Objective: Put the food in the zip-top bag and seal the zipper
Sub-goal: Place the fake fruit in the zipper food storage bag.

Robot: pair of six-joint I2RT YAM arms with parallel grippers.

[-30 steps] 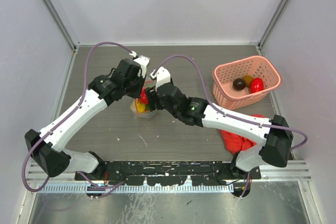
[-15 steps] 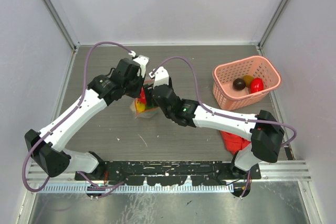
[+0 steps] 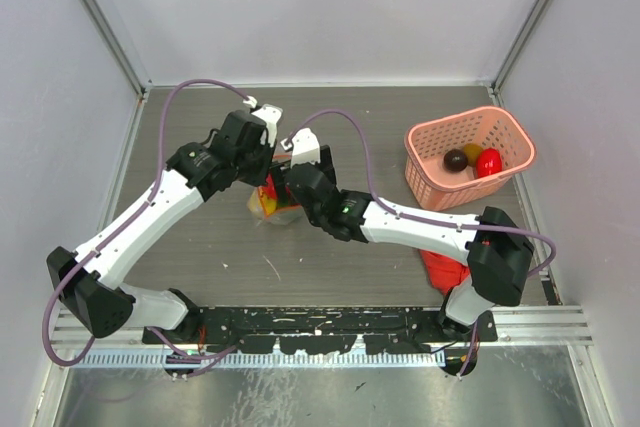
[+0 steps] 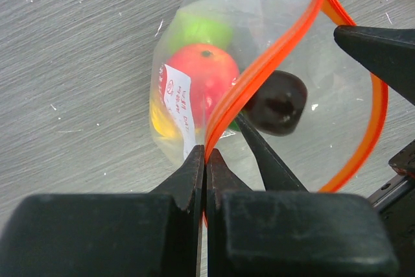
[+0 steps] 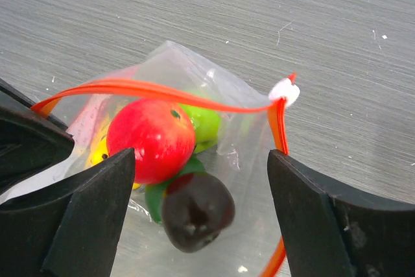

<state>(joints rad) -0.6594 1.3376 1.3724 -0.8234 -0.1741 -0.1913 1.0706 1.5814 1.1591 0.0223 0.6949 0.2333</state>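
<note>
Five fruits point(image 5: 150, 137) inside one zip-top bag point(image 5: 176, 63) on the table point(image 3: 200, 247), three more in the pink basket point(image 3: 430, 137), left gripper point(image 4: 205, 154) pinching the zipper point(image 4: 259, 71), right gripper point(image 5: 200, 157) spread over the bag mouth, its elbow farther left than before.

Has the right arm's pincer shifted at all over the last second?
Yes, slightly. In the top view the right pincer has turned a little and opened wider, while the pink basket has stayed put.
</note>
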